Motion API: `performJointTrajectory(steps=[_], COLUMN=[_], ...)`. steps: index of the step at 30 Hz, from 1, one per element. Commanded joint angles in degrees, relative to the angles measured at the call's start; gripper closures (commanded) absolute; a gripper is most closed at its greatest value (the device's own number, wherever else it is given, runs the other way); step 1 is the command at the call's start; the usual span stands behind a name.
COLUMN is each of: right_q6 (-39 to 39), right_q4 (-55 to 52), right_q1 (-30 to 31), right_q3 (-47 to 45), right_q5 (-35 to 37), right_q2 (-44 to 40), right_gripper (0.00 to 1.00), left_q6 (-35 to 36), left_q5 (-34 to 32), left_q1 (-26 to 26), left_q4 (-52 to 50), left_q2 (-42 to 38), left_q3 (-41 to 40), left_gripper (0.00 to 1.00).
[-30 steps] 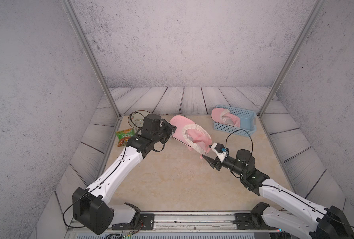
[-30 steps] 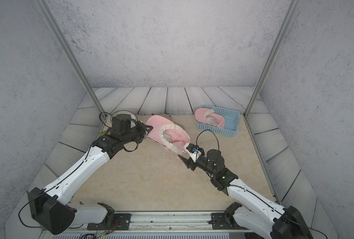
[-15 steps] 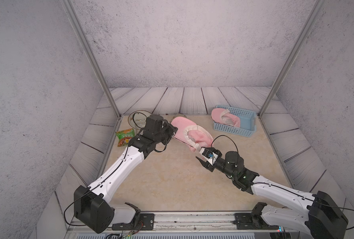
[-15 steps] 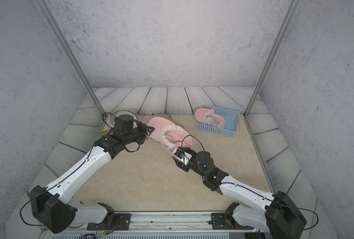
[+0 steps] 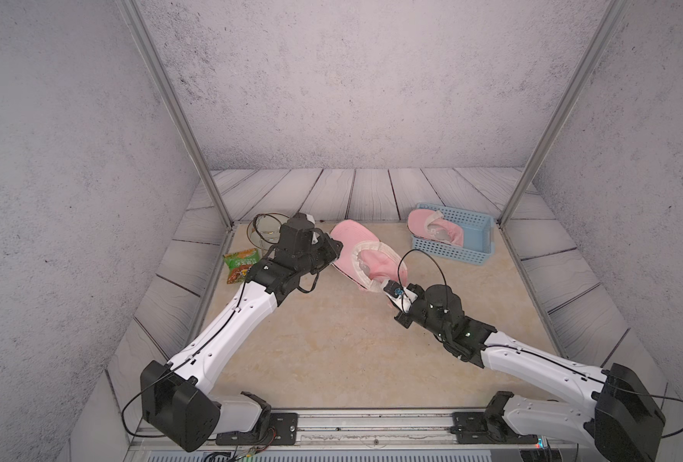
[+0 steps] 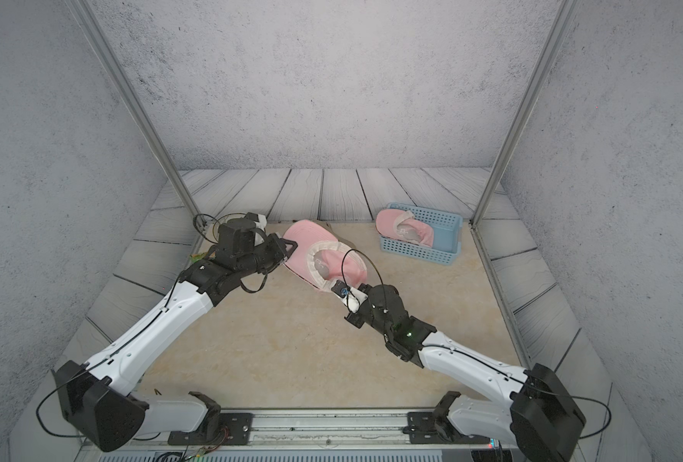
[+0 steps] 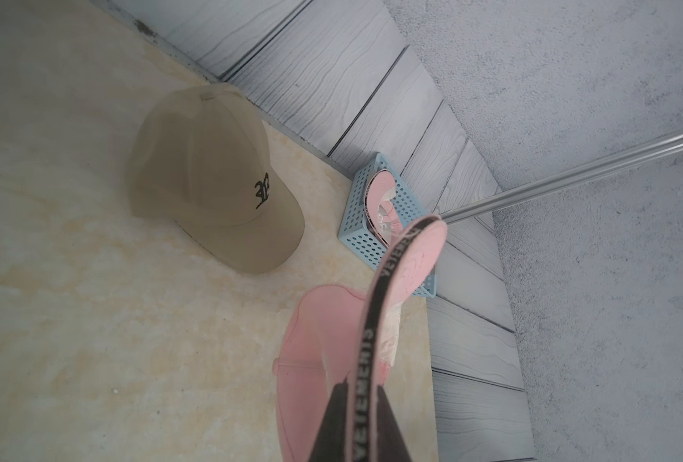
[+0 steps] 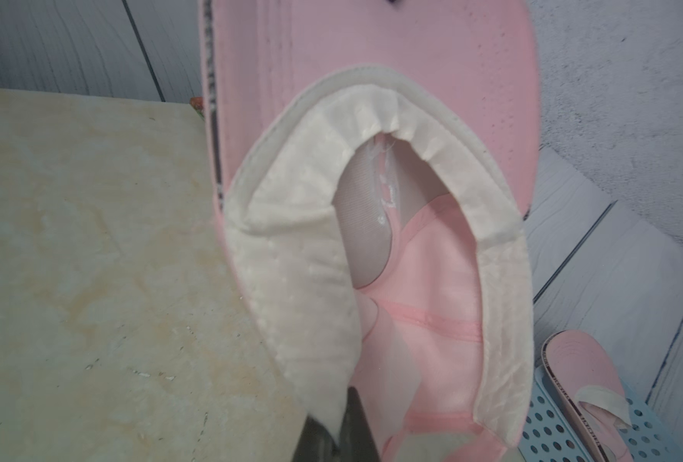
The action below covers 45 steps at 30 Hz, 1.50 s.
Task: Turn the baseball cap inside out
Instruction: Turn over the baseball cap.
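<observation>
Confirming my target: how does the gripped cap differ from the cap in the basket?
The gripped cap is over the table; the basket cap sits in the blue basket. The left gripper and right gripper pinch the gripped cap; the basket cap is untouched. Both are pink, sweatbands showing.

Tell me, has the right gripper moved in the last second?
Yes. The right gripper slid left, away from the table's right edge, onto the pink cap's rim, and shut.

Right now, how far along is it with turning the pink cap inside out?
Done: both grips are set, the left jaws shut on the cap's brim edge, the right jaws on its white inner band. In hand: holding the cap open between them. Left: the crown is not yet pushed out through the opening.
</observation>
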Motion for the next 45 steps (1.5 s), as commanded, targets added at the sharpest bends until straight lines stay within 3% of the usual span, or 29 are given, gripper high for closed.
performJointTrajectory(steps=[1,5,9,17,22,24,27,31,35,38,45], right_q6=[1.9,3.2,3.9,3.6,4.7,5.1,7.7,11.7,14.6,15.6,15.6], right_q4=[-12.1,-15.7,-19.0,-22.1,-18.5,-16.4,-10.4,-1.3,5.3,9.2,11.5], right_q1=[0.0,-0.1,-0.2,-1.2,-1.3,-1.3,-1.3,-1.3,-1.2,-1.2,-1.1], right_q3=[2.1,2.6,4.1,4.9,3.5,2.5,0.9,-0.2,0.1,0.3,1.2], right_q5=[-10.5,-18.7,-22.5,-26.0,-23.1,-21.8,-18.1,-12.3,-6.6,-2.7,2.7], right_q2=[-0.6,1.1,3.9,2.5,-3.3,-6.0,-9.0,-9.0,-7.1,-5.9,-3.5], right_gripper=[0.99,0.99,1.0,1.0,0.45,0.38,0.36,0.39,0.62,0.78,0.91], left_q6=[22.6,32.4,38.4,49.2,49.7,48.6,46.1,39.2,28.9,25.0,21.0], left_q5=[5.7,15.3,23.6,23.9,26.4,26.8,27.4,29.3,31.7,34.5,37.8], left_q1=[-0.2,-0.2,-0.2,-0.2,-0.4,-0.4,-0.5,-0.5,-0.5,-0.5,-0.7], left_q4=[8.2,11.6,10.0,6.5,7.3,8.5,9.4,11.2,15.9,17.5,21.1], left_q2=[-2.5,-2.8,-2.1,-5.1,-5.7,-5.7,-5.5,-4.3,-2.5,-1.3,-1.0], left_q3=[0.8,1.5,4.5,3.0,1.1,0.1,-0.8,-1.2,-2.2,-2.4,-4.3], left_gripper=[1.0,1.0,1.0,1.0,1.0,1.0,1.0,1.0,1.0,1.0,1.0])
